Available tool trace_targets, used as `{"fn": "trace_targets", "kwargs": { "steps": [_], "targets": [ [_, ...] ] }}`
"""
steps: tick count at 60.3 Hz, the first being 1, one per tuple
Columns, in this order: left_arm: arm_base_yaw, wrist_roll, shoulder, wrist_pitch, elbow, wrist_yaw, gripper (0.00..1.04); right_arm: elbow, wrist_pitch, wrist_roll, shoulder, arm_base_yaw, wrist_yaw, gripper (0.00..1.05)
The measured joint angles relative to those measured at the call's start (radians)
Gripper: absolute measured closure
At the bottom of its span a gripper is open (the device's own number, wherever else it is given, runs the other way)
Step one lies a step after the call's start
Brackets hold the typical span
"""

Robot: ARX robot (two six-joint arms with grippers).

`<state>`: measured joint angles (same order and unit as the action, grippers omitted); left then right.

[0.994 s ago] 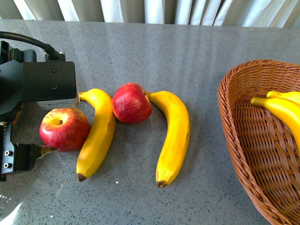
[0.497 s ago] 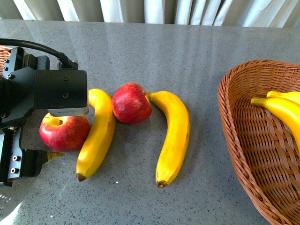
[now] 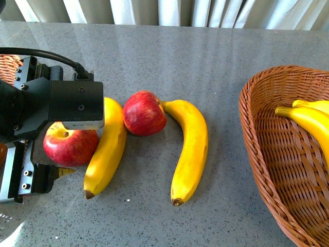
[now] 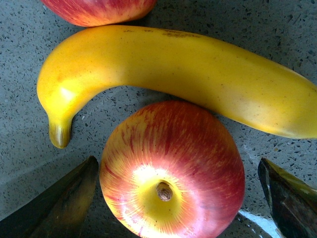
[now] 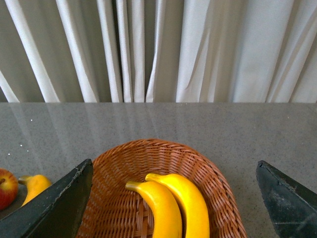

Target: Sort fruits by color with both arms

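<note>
Two red apples and two bananas lie on the grey table. My left gripper (image 3: 62, 149) is open and low around the left apple (image 3: 77, 146), one finger on each side. In the left wrist view the gripper (image 4: 178, 198) straddles this apple (image 4: 171, 168), stem end up, touching the left banana (image 4: 188, 74). The left banana (image 3: 105, 149) lies between it and the second apple (image 3: 144, 113). The second banana (image 3: 190, 149) lies to the right. My right gripper (image 5: 171, 198) is open and empty above the basket (image 5: 163, 146), where two bananas (image 5: 166, 208) lie.
The brown wicker basket (image 3: 267, 154) stands at the right edge of the table, with two bananas (image 3: 308, 116) in it. Part of another wicker basket (image 3: 10, 67) shows behind the left arm. White curtains hang past the far table edge.
My left arm has moved right over the left apple; its housing now covers the apple's top and part of the left banana. The fruits have not moved.
</note>
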<state>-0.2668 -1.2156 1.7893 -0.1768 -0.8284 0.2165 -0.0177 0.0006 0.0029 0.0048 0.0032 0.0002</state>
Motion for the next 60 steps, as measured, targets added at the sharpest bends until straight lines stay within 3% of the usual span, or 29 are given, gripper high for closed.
{"fn": "trace_targets", "kwargs": {
  "steps": [17,25,32,44,60],
  "targets": [
    [0.0,0.0,0.007,0.0,-0.006,0.0,0.1,0.0,0.0,0.0,0.0,0.0,0.0,0.09],
    [-0.001,0.004,0.007,0.0,-0.009,-0.003,0.3,0.0,0.0,0.0,0.0,0.0,0.0,0.09],
    [-0.001,0.007,0.007,0.0,-0.009,0.0,0.36,0.0,0.0,0.0,0.0,0.0,0.0,0.09],
    [0.003,0.02,-0.017,-0.001,-0.007,0.031,0.37,0.0,0.0,0.0,0.0,0.0,0.0,0.09],
    [0.07,0.13,-0.239,0.047,0.008,0.175,0.37,0.0,0.0,0.0,0.0,0.0,0.0,0.09]
  ]
}}
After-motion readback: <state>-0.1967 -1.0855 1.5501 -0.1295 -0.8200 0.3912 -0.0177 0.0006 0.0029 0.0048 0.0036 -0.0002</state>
